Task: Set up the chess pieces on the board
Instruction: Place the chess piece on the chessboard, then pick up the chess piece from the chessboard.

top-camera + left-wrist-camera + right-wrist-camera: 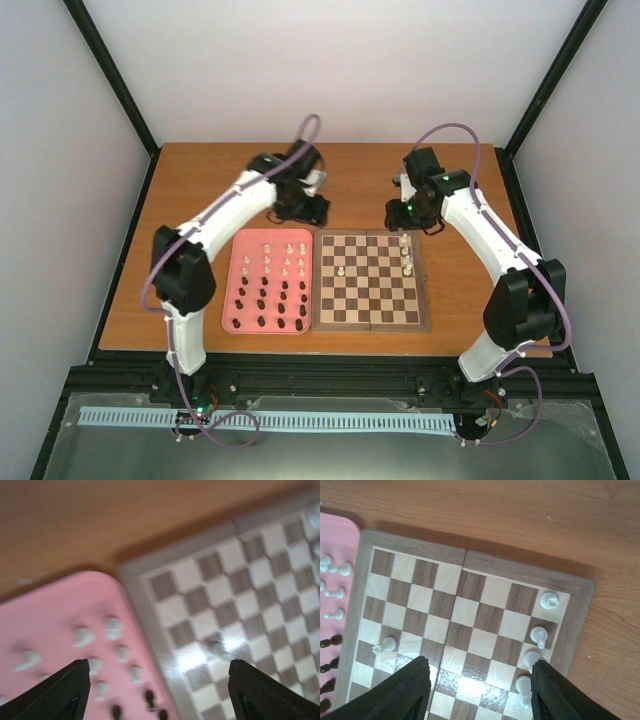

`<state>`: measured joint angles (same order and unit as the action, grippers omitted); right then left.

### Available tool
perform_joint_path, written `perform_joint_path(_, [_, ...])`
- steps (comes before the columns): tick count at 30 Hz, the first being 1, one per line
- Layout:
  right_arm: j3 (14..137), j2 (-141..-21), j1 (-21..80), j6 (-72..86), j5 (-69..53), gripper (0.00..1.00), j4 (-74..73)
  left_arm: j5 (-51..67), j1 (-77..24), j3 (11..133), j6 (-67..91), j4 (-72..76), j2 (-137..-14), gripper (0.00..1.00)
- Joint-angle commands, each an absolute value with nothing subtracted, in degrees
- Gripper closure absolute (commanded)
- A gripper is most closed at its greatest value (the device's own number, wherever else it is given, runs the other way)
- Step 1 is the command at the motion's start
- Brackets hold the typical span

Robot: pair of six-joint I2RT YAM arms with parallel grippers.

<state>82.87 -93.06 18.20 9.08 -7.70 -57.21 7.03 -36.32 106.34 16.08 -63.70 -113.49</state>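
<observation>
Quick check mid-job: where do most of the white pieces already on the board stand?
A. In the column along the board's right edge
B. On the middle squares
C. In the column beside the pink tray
A: several white pieces line the right-edge column of the board, and only one lone piece stands far to the left.

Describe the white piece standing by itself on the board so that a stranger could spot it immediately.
From above, find the wooden chessboard lying beside the pink tray. The other white pieces on it stand in a line along the edge farthest from the tray. The lone white piece stands near the tray-side edge instead, with bare squares all around it.
</observation>
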Motion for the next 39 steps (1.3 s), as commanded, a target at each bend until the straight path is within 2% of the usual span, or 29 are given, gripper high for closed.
perform_joint_path(1, [87.35,-95.23,21.37,9.61,-9.03,0.46,-57.73,3.16,-26.73,104.5,13.8,-66.1,-109.07,0.15])
perform_joint_path(8, [90.27,-103.29,32.16,9.51,-9.78,0.46,-58.66,4.96,-16.17,96.23,13.65,-64.08,-108.0,0.22])
perform_joint_path(18, [90.59,-111.27,40.52,8.7,-11.59,0.46,-60.33,5.13,-13.12,93.92,14.67,-62.85,-108.97,0.23])
perform_joint_path(39, [93.09,-116.62,40.78,11.63,-5.54,0.59,-61.74,5.64,-12.05,91.59,14.68,-61.36,-107.4,0.23])
